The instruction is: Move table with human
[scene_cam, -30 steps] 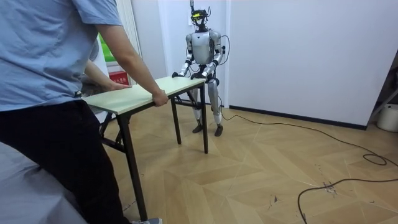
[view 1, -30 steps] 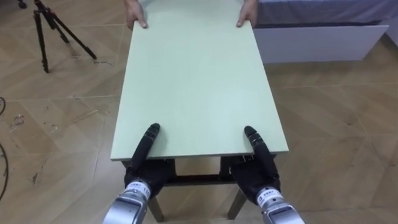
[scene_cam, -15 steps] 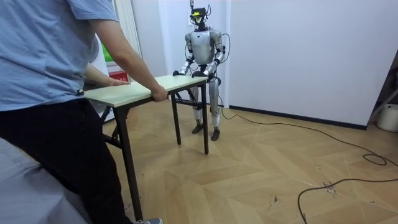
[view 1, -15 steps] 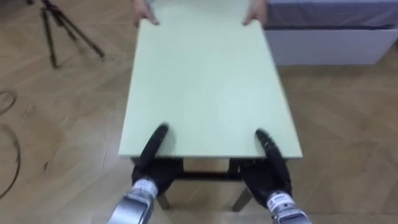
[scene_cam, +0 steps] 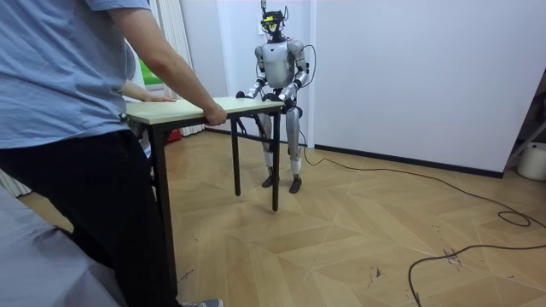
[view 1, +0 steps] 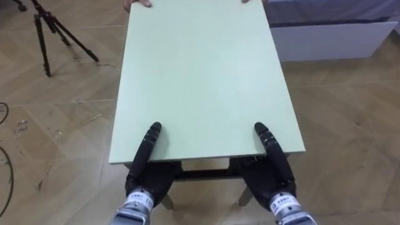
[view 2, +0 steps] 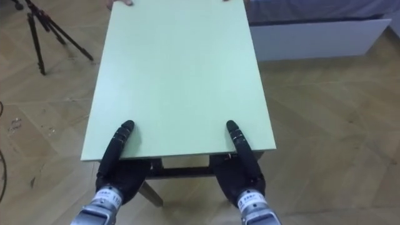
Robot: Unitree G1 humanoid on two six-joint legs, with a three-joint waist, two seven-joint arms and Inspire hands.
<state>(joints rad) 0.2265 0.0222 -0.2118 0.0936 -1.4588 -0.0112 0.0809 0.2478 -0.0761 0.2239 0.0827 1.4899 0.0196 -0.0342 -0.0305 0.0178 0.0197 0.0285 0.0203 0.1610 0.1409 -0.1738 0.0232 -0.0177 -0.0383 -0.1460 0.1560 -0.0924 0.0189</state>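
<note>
Seen from the robot's head, a pale green table point(view 1: 203, 81) stretches away across the wooden floor point(view 1: 350, 125), its surface bare. The left hand point(view 1: 149, 150) and right hand point(view 1: 270, 150) each pinch the near edge: one thumb lies flat on top near each corner, while the rest of the hand sits below the edge, where the fingers are hidden. At the far end, a person's hands point(view 1: 136, 3) hold the opposite edge. A tripod point(view 1: 47, 34) stands to the left and a bed point(view 1: 331, 37) to the right. In the room view, the person point(scene_cam: 60, 102) stands at the left and the robot faces them from behind the table. The carry seems under way. To do it well, the robot should probably keep both hands level, keep the thumbs pressed down, and match the person's pace. Compared with a second ago, the person's end is higher, so the top looks flatter, and the robot's hold is unchanged.
</note>
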